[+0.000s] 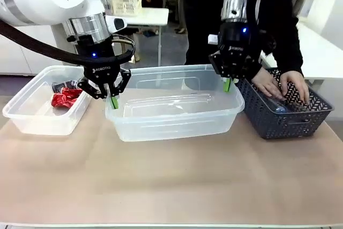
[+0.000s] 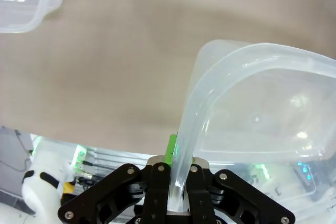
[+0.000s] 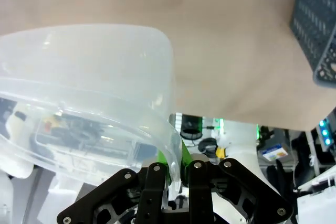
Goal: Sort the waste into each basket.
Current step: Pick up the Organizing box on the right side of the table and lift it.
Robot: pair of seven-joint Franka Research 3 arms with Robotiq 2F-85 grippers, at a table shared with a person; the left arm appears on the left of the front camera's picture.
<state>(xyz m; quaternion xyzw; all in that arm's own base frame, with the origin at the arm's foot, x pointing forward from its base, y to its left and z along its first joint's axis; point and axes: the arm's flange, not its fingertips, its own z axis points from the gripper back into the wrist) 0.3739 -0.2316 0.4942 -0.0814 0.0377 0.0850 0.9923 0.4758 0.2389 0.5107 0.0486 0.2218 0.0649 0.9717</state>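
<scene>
At the centre of the front view sits the large clear tub [image 1: 177,119], its long sides running across the frame. The left end effector [image 1: 113,100] is clenched on the rim at the tub's left end, and the right end effector [image 1: 228,83] is clenched on the rim at its right end. Faint clear outlines show inside the tub, too vague to name. Whether its base rests on the tabletop [image 1: 171,186] or hangs just above it I cannot tell.

Left of it, just beside the gripped end, stands the small clear tub [image 1: 37,119] with a crushed red can [image 1: 65,99] and a black-silver can [image 1: 64,86] inside. At the right, close to the large tub's other end, a dark grey basket [image 1: 284,124] holds a clear bottle [image 1: 278,105], with a person's hands [image 1: 295,85] reaching into it.

From the left wrist, the rim runs straight down between the black fingers, a green pad [image 2: 171,150] pressed to its outer face; the small tub's corner appears at upper left, well apart across bare tabletop. From the right wrist, the rounded corner curves into the pinched fingers, and the basket's edge fills the upper right, near.

Open tabletop lies across the whole lower half of the front view.
</scene>
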